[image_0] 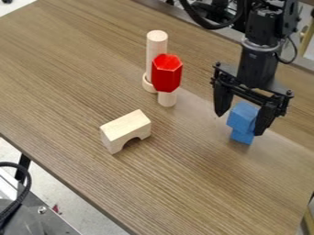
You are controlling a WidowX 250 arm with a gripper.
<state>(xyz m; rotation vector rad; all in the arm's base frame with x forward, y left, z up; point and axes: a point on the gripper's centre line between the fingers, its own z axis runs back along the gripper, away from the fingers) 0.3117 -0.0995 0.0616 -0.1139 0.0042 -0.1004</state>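
Observation:
At the right of the camera view, the black gripper (239, 124) hangs over the table with its fingers spread apart. Between them is a blue block (244, 114), with a gap showing on its left side; the right finger is close against or overlaps its other side, and contact cannot be told. Below that block is another blue piece (242, 137), partly hidden by it; whether the two are joined cannot be told.
Left of the gripper, a red hexagonal block (167, 73) sits on a light wooden cylinder (167, 98). A taller wooden cylinder (156, 46) rises behind it from a round base. A wooden arch block (126, 128) lies nearer the front edge of the table (202, 183).

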